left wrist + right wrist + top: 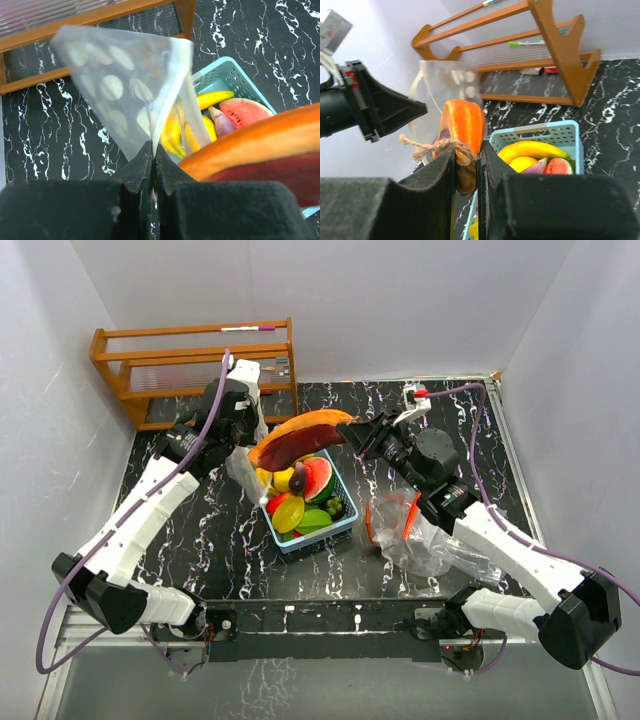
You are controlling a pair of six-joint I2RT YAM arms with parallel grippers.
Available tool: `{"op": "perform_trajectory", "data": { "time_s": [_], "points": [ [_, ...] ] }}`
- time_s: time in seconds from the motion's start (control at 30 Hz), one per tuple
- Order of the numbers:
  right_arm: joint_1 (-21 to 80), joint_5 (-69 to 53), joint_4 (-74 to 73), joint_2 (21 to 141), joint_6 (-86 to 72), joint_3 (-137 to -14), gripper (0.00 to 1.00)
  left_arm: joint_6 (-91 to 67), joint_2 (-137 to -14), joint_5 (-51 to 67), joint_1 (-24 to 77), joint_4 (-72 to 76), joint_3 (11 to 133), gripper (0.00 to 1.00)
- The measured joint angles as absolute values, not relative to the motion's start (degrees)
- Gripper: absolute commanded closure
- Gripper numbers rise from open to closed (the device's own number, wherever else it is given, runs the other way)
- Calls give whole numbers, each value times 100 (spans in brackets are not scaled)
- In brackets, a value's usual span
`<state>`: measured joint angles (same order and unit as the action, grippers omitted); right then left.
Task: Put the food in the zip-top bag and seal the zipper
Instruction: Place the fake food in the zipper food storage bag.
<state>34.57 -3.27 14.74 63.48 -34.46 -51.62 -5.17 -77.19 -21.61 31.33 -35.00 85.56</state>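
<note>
Top external view: one long orange-and-red food piece (300,440) sits over the single light-blue basket (345,523), its long axis running across the table and its free end pointing toward the left gripper (152,152). The right gripper (466,167) clamps its twine-tied end. The left gripper pinches one clear bag (125,90); a second bag (415,540), red-zippered, lies right of the basket.

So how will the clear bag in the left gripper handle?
Likely floppy: the bag is thin see-through film, pinched flat by the left gripper. Probably light and slippery, since it looks glossy; its mouth may sag unsupported.
</note>
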Motion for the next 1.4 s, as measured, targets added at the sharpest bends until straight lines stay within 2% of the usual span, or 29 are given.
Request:
{"op": "perform_trajectory", "data": {
  "time_s": [0.37, 0.73, 0.97, 1.4],
  "points": [
    [3791, 556, 1354, 6388, -3197, -5231, 92, -659, -7612, -2023, 3133, -3494, 8525, 100],
    [5142, 1201, 1341, 7321, -2139, -6204, 92, -746, -7778, -1820, 3131, -3492, 8707, 100],
    [5662, 1516, 893, 7905, -1610, -6582, 92, -733, -7795, -1704, 3129, -3511, 8984, 100],
    [5802, 2082, 757, 8580, -1520, -7203, 92, -908, -7653, -1188, 3118, -3465, 8781, 100]
  ]
}}
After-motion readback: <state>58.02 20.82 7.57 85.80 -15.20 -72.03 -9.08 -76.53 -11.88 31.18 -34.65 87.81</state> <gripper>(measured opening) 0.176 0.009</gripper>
